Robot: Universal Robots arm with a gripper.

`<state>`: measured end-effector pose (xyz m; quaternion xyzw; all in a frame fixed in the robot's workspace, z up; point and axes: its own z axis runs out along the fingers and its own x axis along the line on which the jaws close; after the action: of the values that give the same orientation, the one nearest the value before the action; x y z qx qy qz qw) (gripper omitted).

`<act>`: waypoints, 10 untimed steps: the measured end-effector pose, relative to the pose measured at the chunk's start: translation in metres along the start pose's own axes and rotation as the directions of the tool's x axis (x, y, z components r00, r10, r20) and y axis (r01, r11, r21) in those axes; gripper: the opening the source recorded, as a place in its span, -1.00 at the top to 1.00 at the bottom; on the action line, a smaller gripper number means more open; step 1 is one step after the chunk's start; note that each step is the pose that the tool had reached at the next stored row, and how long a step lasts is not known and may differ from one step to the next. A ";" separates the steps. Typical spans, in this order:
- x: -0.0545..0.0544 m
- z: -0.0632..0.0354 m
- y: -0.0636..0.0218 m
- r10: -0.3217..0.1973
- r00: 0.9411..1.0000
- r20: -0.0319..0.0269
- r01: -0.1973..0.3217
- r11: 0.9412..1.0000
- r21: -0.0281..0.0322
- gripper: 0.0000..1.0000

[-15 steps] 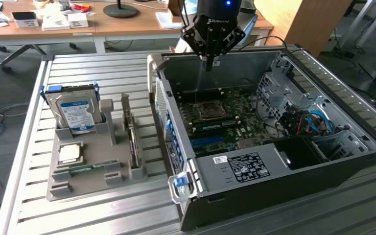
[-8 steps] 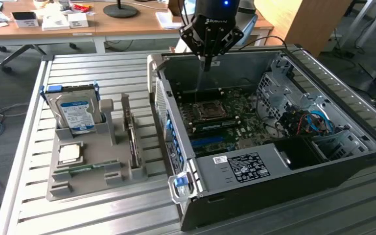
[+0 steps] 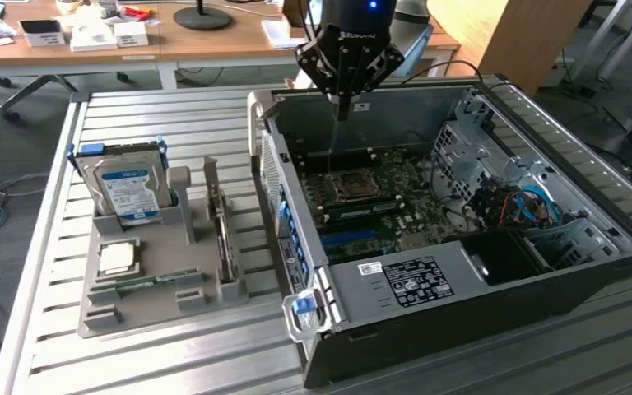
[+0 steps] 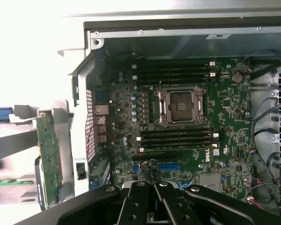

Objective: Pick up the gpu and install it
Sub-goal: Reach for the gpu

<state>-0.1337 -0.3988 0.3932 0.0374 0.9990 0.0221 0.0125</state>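
Note:
The gpu (image 3: 224, 234) stands on edge in a slot of the grey holder (image 3: 146, 309), at the exterior view's left of the open computer case (image 3: 404, 288). In the wrist view the gpu (image 4: 49, 159) appears as a green card beside the case's outer wall. My gripper (image 3: 341, 112) hangs over the open case, above the motherboard (image 3: 388, 202) and well apart from the gpu. Its fingers (image 4: 139, 197) are shut with nothing between them, and the gripper (image 4: 153, 186) looks down on the motherboard (image 4: 187, 140) with its bare CPU socket (image 4: 180, 105).
The holder also carries a silver hard drive with a blue label (image 3: 127, 191), a CPU chip (image 3: 116, 257) and a green memory stick (image 3: 146, 284). Inside the case are a drive cage (image 3: 464, 152), loose cables (image 3: 519, 206) and a power supply (image 3: 415, 280). A cluttered desk (image 3: 129, 37) stands behind the slatted table.

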 end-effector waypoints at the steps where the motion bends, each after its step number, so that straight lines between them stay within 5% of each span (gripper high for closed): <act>1: 0.001 0.0000 -0.0001 0.000 1.000 0.000 0.000 1.000 0.000 0.79; 10: 0.010 -0.0003 -0.0007 0.000 1.000 0.000 0.000 1.000 0.000 0.79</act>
<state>-0.1433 -0.3989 0.3932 0.0374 0.9990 0.0221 0.0125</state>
